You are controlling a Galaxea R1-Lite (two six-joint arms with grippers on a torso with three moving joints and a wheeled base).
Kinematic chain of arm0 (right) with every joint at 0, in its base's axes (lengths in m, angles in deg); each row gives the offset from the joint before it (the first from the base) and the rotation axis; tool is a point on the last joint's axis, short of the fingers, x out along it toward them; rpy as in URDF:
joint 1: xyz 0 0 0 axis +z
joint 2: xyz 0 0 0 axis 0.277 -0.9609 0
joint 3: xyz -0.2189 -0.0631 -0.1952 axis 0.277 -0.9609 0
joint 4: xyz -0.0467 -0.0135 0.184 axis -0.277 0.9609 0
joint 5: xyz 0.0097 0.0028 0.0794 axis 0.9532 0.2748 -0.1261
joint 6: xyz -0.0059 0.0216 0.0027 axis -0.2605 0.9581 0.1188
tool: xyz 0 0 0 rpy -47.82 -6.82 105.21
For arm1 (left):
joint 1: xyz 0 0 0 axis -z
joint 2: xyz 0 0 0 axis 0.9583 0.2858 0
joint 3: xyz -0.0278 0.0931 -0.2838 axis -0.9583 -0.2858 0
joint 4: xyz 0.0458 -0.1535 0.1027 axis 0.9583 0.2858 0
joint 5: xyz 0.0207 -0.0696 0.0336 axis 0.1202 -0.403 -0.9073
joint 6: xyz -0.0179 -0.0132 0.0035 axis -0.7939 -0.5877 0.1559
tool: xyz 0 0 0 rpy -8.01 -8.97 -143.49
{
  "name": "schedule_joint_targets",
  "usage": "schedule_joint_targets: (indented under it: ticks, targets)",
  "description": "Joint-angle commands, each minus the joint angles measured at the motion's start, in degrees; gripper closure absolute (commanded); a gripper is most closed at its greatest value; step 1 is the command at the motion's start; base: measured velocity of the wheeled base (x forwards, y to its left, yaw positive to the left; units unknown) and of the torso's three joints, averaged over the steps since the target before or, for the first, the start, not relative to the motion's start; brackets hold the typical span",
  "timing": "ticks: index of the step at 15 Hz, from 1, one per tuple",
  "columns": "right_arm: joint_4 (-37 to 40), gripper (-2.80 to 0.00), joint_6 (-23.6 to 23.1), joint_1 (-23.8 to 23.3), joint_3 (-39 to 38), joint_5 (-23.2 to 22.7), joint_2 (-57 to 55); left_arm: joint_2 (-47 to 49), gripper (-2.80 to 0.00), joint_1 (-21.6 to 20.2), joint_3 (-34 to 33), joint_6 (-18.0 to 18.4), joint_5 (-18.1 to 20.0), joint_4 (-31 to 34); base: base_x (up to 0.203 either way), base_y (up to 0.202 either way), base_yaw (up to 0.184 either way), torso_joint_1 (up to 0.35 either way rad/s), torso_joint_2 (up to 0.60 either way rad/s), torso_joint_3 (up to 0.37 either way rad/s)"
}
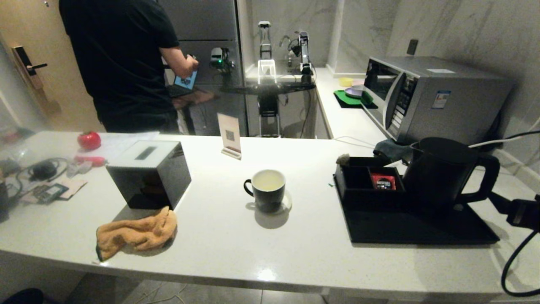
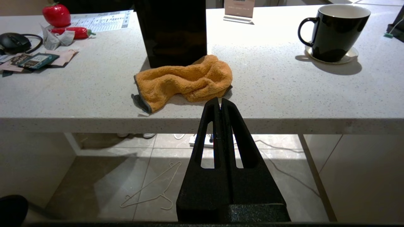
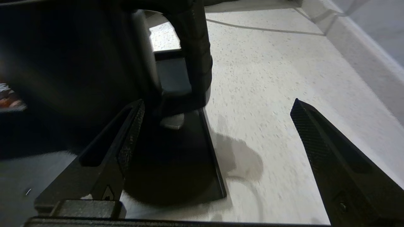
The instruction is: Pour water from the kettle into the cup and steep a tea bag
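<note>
White speckled counter (image 1: 236, 245) across the head view, from 9 o'clock to 3 o'clock. Silver microwave (image 1: 434, 97) at 2 o'clock, against the marble wall. Flat black tray (image 1: 413, 228) at 4 o'clock, carrying the kettle (image 1: 443, 173), tall and matte black, upright, handle toward 3 o'clock. Just beside the kettle, on its 9 o'clock side, a black compartment box (image 1: 367, 181) with a red packet (image 1: 384, 181) in one section. Dark cube-shaped box (image 1: 147, 173) at 9 o'clock, with a crumpled orange cloth (image 1: 135, 234) touching its near corner. Near the centre, well apart from the tray, the cup (image 1: 266, 190): small black mug, cream inside, handle toward 9 o'clock, standing on a pale coaster (image 2: 331, 58). Pale yellowish tint inside the mug; cannot tell whether liquid. Right gripper (image 3: 217, 107) close behind the kettle handle, low over the counter at the tray's edge, jaws spread wide apart and clamped on nothing. Left gripper (image 2: 220, 104) just off the counter's near edge, in front of the orange cloth, jaws pressed together, empty. Small card stand (image 1: 230, 135) at 12 o'clock of the mug.
</note>
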Motion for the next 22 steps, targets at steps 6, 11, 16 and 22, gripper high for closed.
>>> schedule_joint_targets:
  ticks: [6,11,16,22]
  targets:
    - [-3.9,-2.80,0.7,0.0,6.4,0.1,-9.1,0.0,0.00,0.0,0.0,0.0,0.0,0.0,0.000,0.000,0.000,0.000,0.00,0.000]
    - [-6.2,-2.80,0.8,0.0,9.6,0.2,-13.0,0.0,0.00,0.0,0.0,0.0,0.0,0.0,0.000,0.000,0.000,0.000,0.00,0.000]
    - [-8.6,-2.80,0.8,0.3,14.4,0.2,-16.6,0.0,0.00,0.1,0.0,0.0,0.0,0.0,0.000,0.000,0.000,0.000,0.00,0.000]
    - [-10.8,-2.80,2.2,1.6,18.6,0.2,-19.3,0.0,0.00,0.0,0.0,0.0,0.0,-0.1,0.000,0.000,0.000,0.000,0.00,0.000]
